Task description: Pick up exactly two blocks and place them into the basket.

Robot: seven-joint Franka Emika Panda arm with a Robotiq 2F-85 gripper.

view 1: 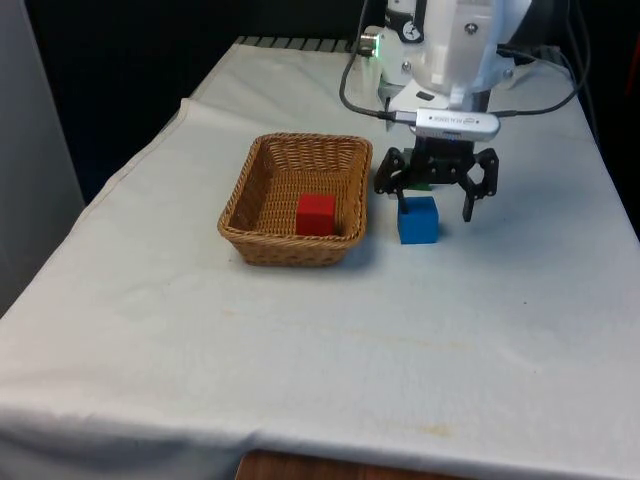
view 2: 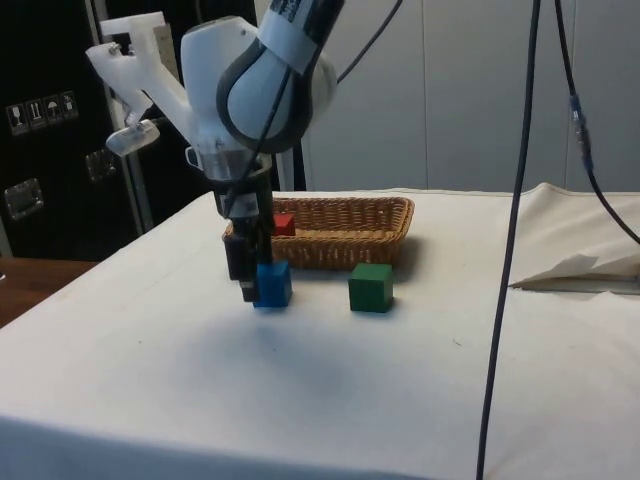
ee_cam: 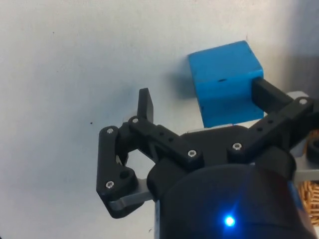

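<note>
One red block [view 1: 315,213] already sits in the basket [view 1: 262,170]. I'm on the second: my gripper [view 1: 436,196], jaws spread, hangs off-centre at the blue block [view 1: 418,220], at the basket's three o'clock. Next I centre, descend, pinch.

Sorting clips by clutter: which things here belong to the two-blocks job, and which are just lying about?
Job:
basket
red block, already in the basket
blue block, by the open tool

Lying about:
green block, possibly a spare
white cloth

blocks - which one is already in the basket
The red block: it sits inside the basket, while the blue block and green block rest on the cloth.
</note>
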